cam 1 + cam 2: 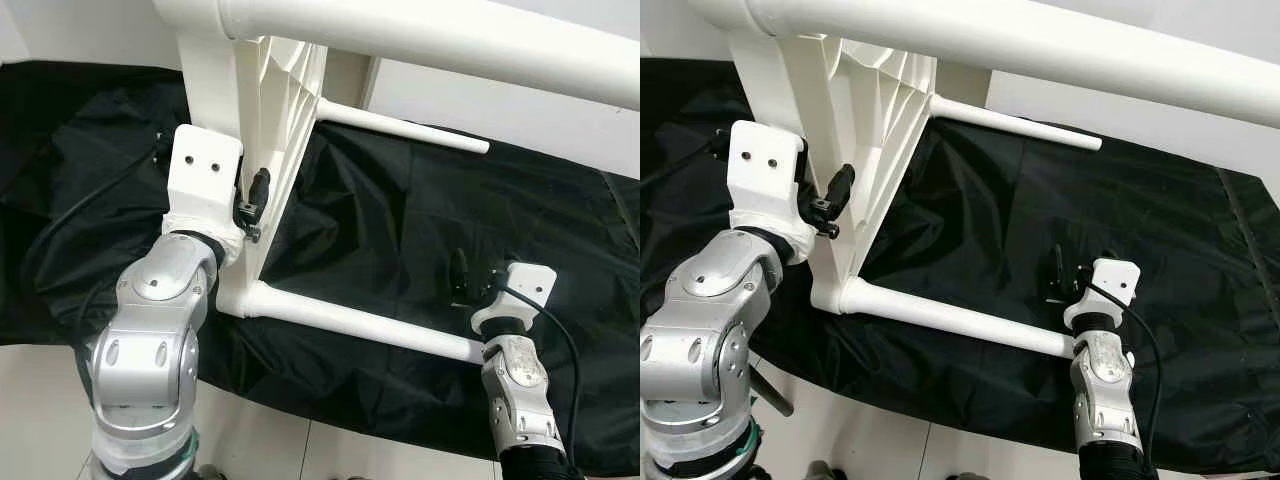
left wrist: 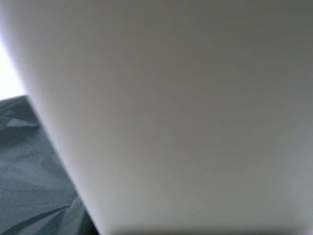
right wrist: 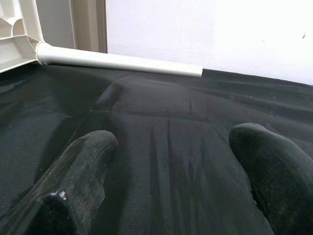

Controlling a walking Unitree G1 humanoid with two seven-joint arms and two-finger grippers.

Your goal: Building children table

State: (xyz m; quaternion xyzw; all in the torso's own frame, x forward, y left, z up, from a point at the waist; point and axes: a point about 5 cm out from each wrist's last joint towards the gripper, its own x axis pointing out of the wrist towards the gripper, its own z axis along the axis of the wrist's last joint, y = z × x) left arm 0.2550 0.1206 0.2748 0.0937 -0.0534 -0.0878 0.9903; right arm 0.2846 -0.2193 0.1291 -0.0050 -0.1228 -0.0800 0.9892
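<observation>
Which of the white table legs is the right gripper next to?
The right gripper sits at the free end of the near leg, the one lying low over the black cloth closest to the robot. The far leg lies beyond it by the wall.

Open black cloth between table legs

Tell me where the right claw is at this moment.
In the eye views the right claw is low on the robot's right, open over the black cloth, just beyond the free end of the near white table leg.
</observation>
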